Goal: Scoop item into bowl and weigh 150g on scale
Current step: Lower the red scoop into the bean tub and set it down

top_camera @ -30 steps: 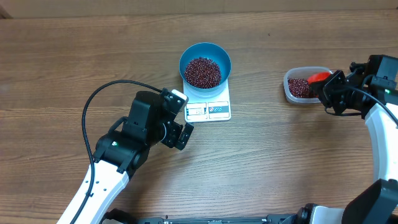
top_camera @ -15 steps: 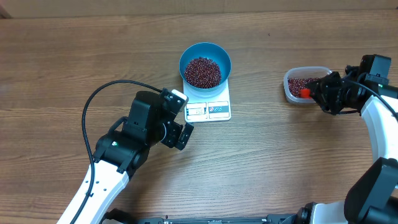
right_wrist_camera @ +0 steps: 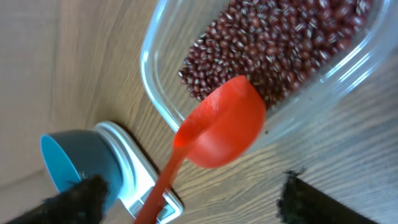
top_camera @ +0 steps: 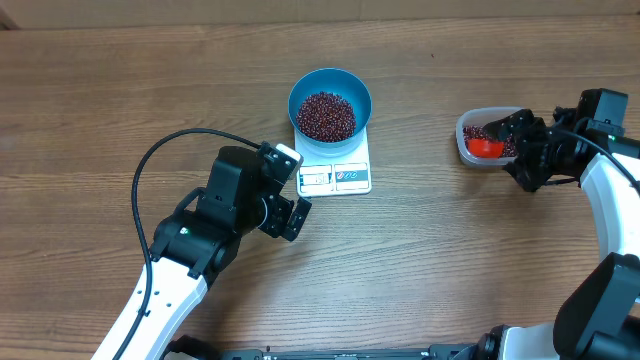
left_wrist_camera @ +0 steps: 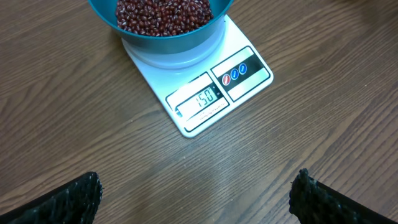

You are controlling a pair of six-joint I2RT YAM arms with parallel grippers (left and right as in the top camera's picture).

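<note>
Overhead: right gripper agape beside tub

The setting is a robotics laboratory bench: a left arm trailing a black cable and a right arm work at a wood-grain table carrying a kitchen scale.

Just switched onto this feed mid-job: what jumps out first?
The blue bowl, heaped with red-brown beans, sits on the white scale at centre, its display reading 150. At the right, the red scoop rests in the clear tub of beans, the right gripper open at its handle.
</note>
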